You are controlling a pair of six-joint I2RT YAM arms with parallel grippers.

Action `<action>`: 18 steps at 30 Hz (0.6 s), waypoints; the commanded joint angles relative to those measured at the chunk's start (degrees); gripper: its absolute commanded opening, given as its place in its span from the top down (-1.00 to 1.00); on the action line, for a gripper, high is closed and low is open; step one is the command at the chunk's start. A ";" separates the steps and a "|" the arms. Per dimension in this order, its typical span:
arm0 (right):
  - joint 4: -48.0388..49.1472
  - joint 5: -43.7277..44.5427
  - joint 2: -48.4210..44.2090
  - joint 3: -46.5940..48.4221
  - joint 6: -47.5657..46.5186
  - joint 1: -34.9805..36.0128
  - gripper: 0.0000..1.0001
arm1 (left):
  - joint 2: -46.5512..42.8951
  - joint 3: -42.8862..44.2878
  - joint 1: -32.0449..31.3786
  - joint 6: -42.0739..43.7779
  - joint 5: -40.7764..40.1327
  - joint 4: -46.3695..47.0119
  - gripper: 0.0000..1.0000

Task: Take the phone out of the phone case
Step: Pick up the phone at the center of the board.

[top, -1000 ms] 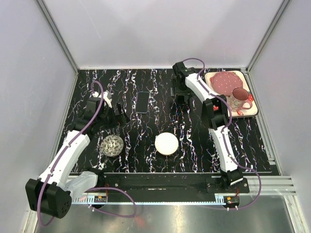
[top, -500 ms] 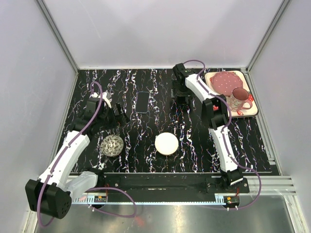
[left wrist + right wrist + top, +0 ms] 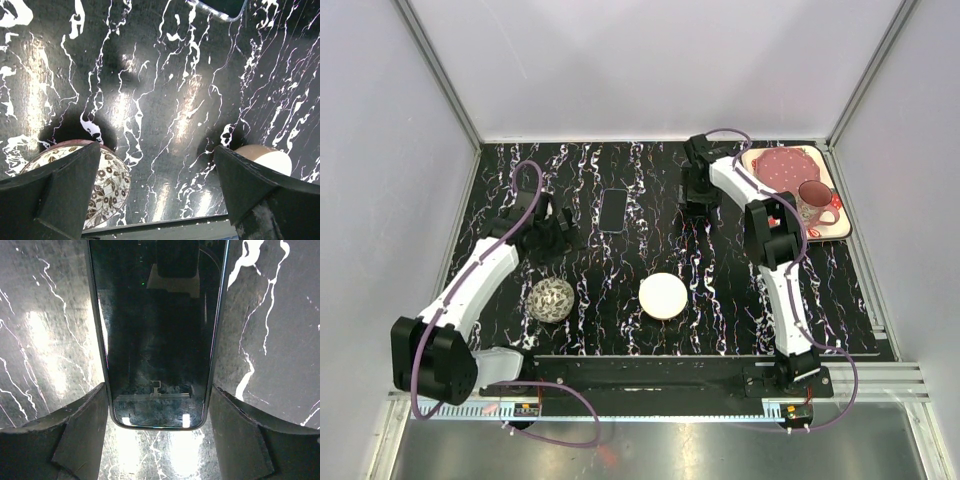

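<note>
A glossy dark phone (image 3: 157,330) lies flat on the black marbled table. My right gripper (image 3: 159,390) straddles its near end, and each finger (image 3: 75,435) presses against a long edge. From above, that gripper (image 3: 700,195) is at the back centre and hides the phone. A dark rectangle with a bluish-grey rim, apparently the phone case (image 3: 613,210), lies apart to the left. I cannot tell whether it holds anything. My left gripper (image 3: 556,240) hovers open over bare table (image 3: 157,200), left of the case.
A patterned round bowl (image 3: 552,299) and a white disc (image 3: 663,296) sit on the near half; both show beside the left fingers. A tray (image 3: 840,232) at the back right carries a pink plate (image 3: 782,168) and a mug (image 3: 812,203).
The right fingers have closed in onto the phone's edges and that arm has shifted slightly right. The left arm has swung and its wrist has turned; its jaws stay wide.
</note>
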 commanded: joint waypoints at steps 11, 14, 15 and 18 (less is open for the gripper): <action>14.65 -19.31 -22.49 -29.56 6.31 0.28 0.09 | 7.60 5.84 0.40 -19.30 19.83 20.51 -0.98; 17.99 -26.42 -25.39 -33.96 7.45 0.28 0.08 | 10.06 5.57 0.40 -20.72 18.87 23.68 -0.98; 18.79 -27.58 -25.92 -34.94 7.89 0.28 0.08 | 11.20 6.10 0.49 -19.24 19.04 23.78 -0.98; 21.70 -31.80 -28.29 -37.66 10.26 0.19 0.08 | 17.61 11.62 0.23 -13.62 20.36 20.11 -0.98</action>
